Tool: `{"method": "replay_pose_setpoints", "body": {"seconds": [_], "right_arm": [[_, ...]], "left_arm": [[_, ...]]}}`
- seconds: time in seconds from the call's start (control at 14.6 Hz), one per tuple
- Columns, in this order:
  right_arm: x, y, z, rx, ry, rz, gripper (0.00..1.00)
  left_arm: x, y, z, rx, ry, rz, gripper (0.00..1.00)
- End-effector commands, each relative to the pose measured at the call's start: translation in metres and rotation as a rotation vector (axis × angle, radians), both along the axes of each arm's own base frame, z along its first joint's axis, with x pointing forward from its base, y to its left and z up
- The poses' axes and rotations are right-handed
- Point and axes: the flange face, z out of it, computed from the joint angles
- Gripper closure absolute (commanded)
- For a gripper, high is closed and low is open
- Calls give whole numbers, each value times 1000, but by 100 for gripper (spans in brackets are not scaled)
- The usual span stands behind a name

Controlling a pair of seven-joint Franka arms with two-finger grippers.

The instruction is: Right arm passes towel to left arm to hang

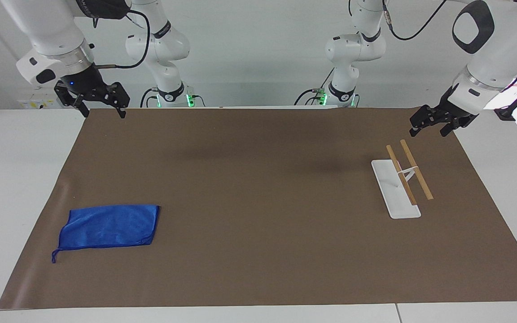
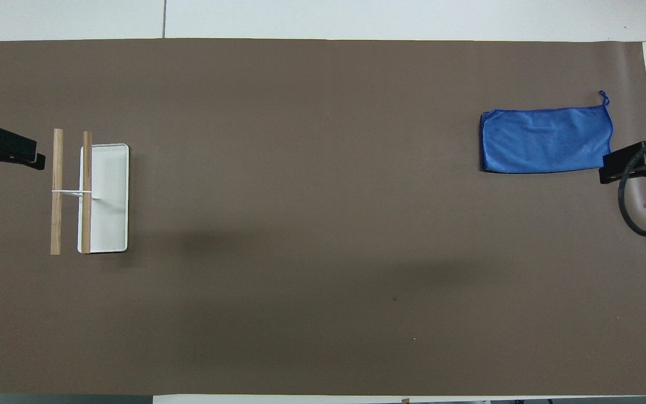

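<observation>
The brown mat (image 1: pixel 258 215) is open across its whole middle. Only two things stand on it: the towel (image 1: pixel 109 227), lying flat toward the right arm's end, and the white rack (image 1: pixel 396 188) with two wooden bars, standing toward the left arm's end. Both are well apart.

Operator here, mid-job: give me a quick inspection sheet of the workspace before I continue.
Surface: brown mat on the white table, flat.
Job's things: blue towel flat on the mat at the right arm's end, loop at one corner; rack with two wooden bars on a white base at the left arm's end.
Clutter: nothing seen.
Grippers: right gripper open, raised, holding nothing; left gripper raised beside the rack, holding nothing.
Cables: black cable at the right wrist.
Surroundings: white wall; papers at the table's edge.
</observation>
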Motion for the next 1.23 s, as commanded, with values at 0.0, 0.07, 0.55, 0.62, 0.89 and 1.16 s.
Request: {"method": "replay_pose_setpoints", "body": {"seconds": [0.0,0.07,0.55,0.62,0.89,1.16], "right_arm": [[1,-1,4,-21,3,21,0],[1,-2,3,-21,4,19,0],[2,1,-8,-21,-48,24,0],[2,1,-7,-22,-53,27,0],[-10,-15,-19,-16,-5,7,0],[9,-57,-85,-15,-214,-54,0]], "left_arm": [[-6,4,3,16,4,-6,0],[-6,4,3,16,4,-6,0],[-6,4,3,16,4,-6,0],[-6,4,3,16,4,-6,0],[-6,4,3,16,4,-6,0],[-6,4,3,16,4,-6,0]]}}
